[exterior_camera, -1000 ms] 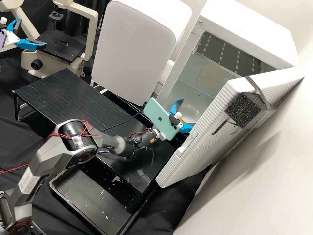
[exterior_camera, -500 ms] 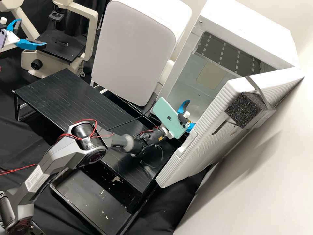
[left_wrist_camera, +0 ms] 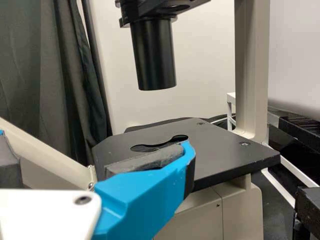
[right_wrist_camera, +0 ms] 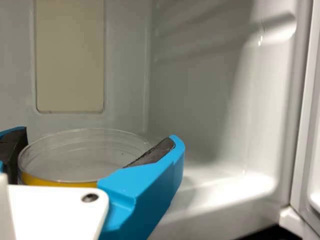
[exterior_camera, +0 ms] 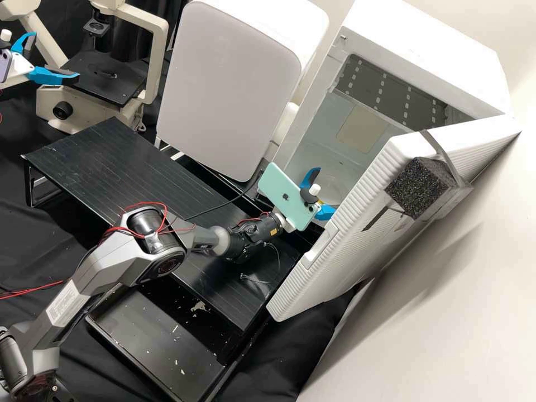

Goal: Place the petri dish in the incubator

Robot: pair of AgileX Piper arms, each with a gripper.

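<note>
Petri dish (right_wrist_camera: pixel 82 155) sits just inside the open white incubator (exterior_camera: pixel 430 56), toward 3 o'clock from the middle of the high view, clasped between the pads of the right gripper (exterior_camera: pixel 328 191), its fingers set wide apart to span the rim; whether its base touches the incubator floor, I cannot tell. Toward 10 o'clock, the left gripper (exterior_camera: pixel 56 56) has its fingers well spread with nothing between them, near the black stage (exterior_camera: pixel 106 78) of the microscope (exterior_camera: pixel 159 56).
</note>
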